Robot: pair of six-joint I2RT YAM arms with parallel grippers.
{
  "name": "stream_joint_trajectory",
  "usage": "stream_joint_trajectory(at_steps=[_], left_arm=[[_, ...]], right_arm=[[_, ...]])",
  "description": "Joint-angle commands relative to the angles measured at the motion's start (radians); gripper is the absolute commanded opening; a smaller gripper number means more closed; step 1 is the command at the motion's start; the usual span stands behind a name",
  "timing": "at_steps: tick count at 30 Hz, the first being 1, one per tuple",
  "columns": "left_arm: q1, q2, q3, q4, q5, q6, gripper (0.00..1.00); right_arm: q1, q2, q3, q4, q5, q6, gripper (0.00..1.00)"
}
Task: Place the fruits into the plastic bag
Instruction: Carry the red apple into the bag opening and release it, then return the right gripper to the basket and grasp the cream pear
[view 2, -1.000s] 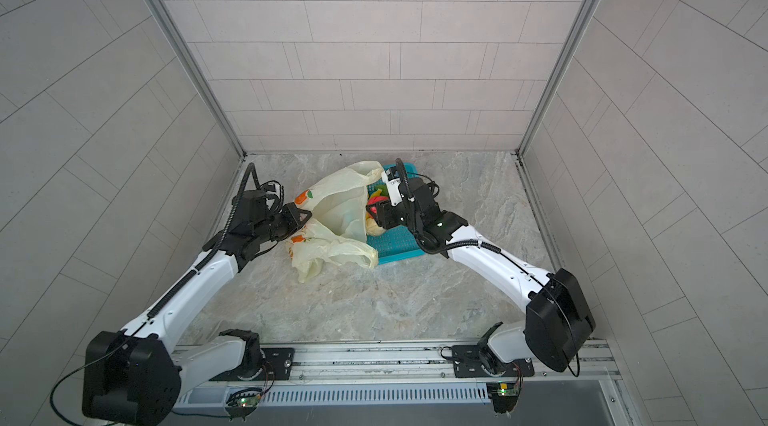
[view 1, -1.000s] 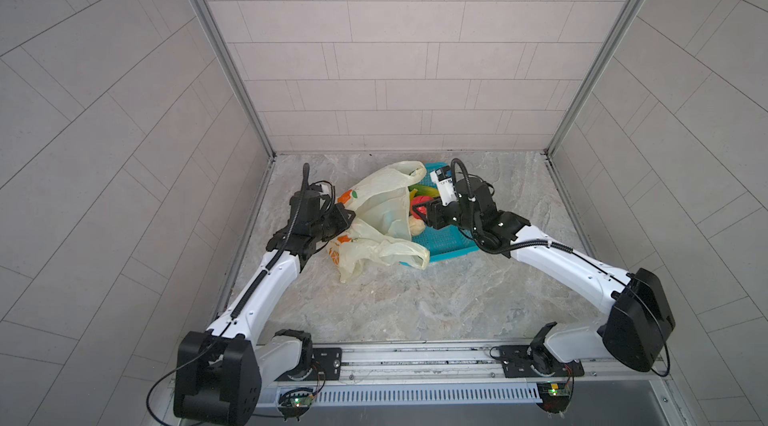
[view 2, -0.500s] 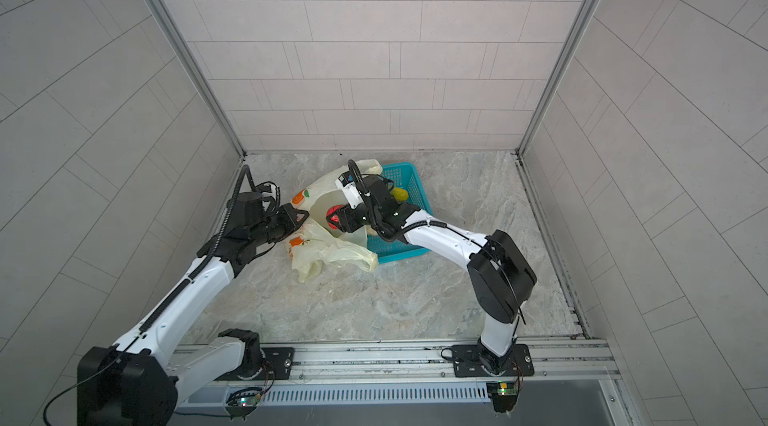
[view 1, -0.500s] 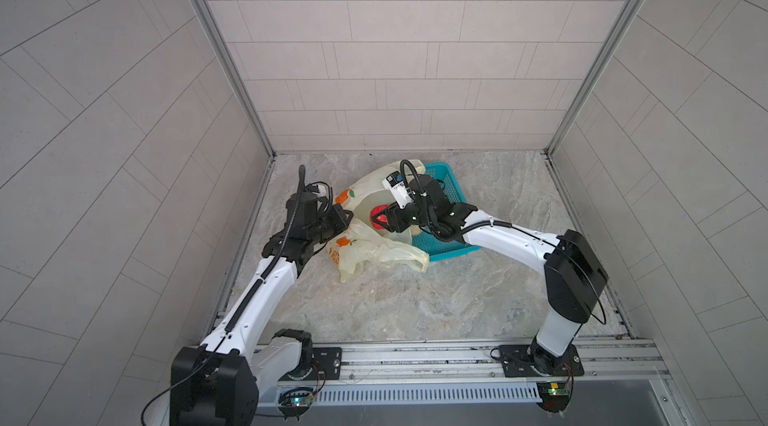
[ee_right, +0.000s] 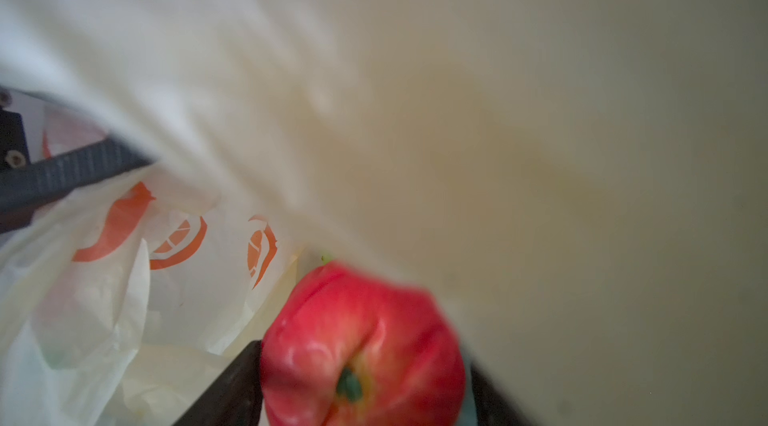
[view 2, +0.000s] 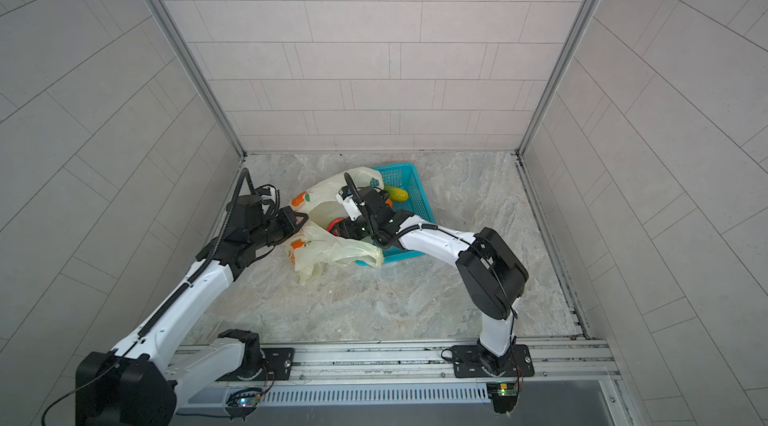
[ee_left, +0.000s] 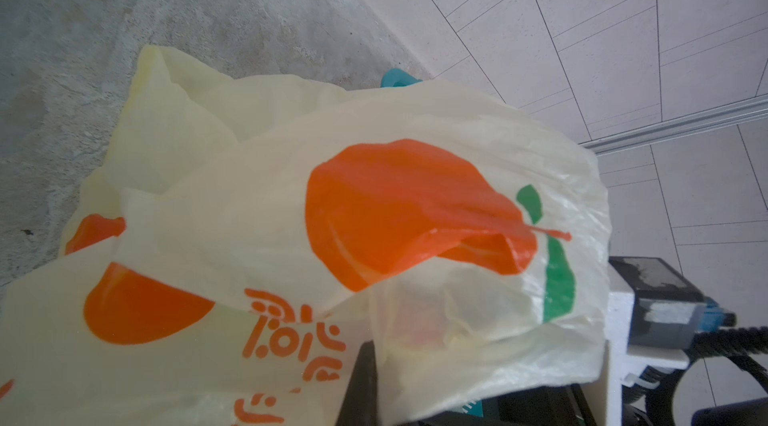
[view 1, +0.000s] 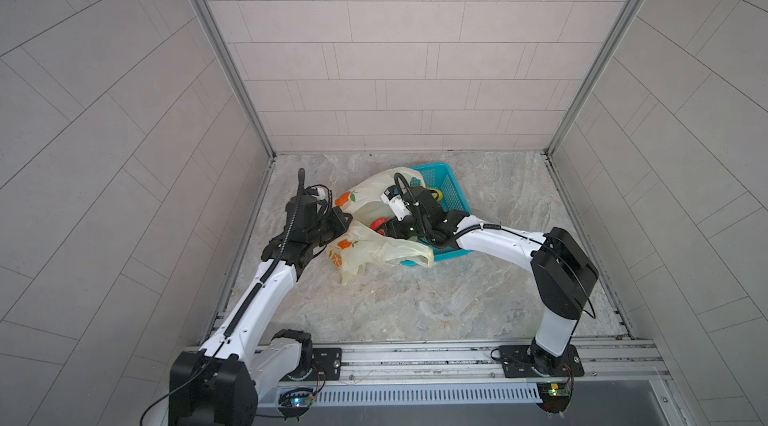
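On the marbled table [view 1: 415, 303], toward the back wall, the plastic bag [view 1: 376, 251] lies crumpled with its mouth gaping. It rests against the teal basket [view 1: 432, 165] on its right, and one handle loop drapes over the basket's near corner.

From where I stand, the left end effector [view 1: 341, 222] is pinched tight on the bag's rim at the left side and lifts that edge off the table. Its wrist view is filled with the bag's cream film and orange prints [ee_left: 249, 195], part of it draped over a dark finger.

The right end effector [view 1: 384, 229] reaches across from the basket side, with its tip inside the bag's mouth. The red fruit [ee_right: 361, 345] sits between its two dark fingers and is blurred in the wrist view. One finger lies against its skin and the other shows a thin gap. Whether the fingers clamp it or merely flank it I cannot tell. In both top views the fruit shows as a red patch inside the opening.

A yellow fruit [view 2: 395, 192] lies in the basket, just behind the right wrist.
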Motion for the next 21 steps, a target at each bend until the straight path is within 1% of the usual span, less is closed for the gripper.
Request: stream_joint_trajectory(at_steps=[1,6,10,15,18,21], left_arm=[[-0.005,-0.007,-0.011,-0.008,-0.015,0.01,0.0],[-0.004,-0.011,-0.009,-0.013,-0.022,0.013,0.0],[-0.005,-0.01,-0.008,-0.02,-0.026,0.016,0.0],[-0.005,-0.006,-0.008,-0.019,-0.025,0.016,0.0],[-0.004,-0.002,-0.009,-0.018,-0.026,0.017,0.0],[-0.005,0.005,-0.006,-0.014,-0.025,0.018,0.0]], right_arm=[[-0.001,-0.068,-0.018,0.009,0.028,-0.003,0.76],[-0.013,-0.133,-0.035,0.031,0.03,-0.007,0.77],[-0.044,-0.21,-0.066,0.052,0.044,-0.006,0.77],[-0.133,-0.341,-0.183,0.147,0.093,0.07,0.76],[-0.204,-0.422,-0.293,0.239,0.152,0.149,0.76],[-0.269,-0.479,-0.388,0.289,0.245,0.236,0.76]])
